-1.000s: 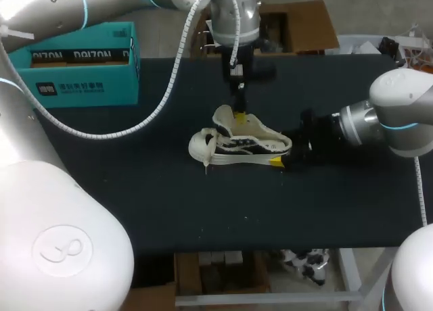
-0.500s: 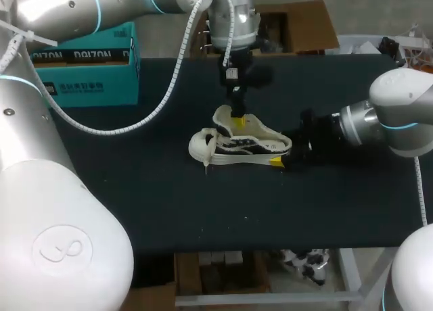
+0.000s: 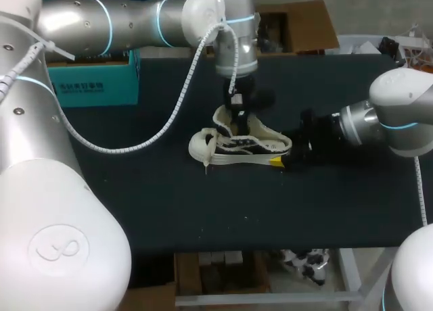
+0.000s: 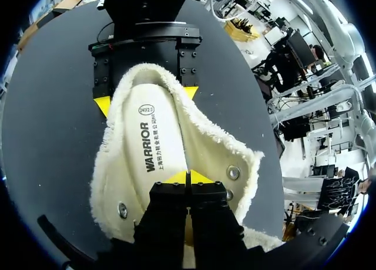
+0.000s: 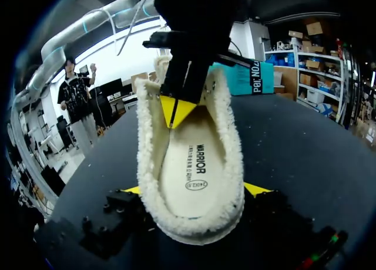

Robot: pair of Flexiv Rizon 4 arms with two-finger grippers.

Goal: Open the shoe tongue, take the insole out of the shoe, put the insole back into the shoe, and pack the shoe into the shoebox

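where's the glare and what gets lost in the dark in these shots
Head view: strong highlights on the left arm; the right gripper is black on the black table, barely separable. Left wrist view: the insole is evenly lit, no glare. Right wrist view: bright light behind leaves the left gripper a dark silhouette over the shoe.

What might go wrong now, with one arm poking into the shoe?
The left arm's fingers are closed tip to tip over the insole, so they may slip off without catching it. If the insole sticks, pulling might tug the shoe from the right arm's fingers at its heel, or tip it.
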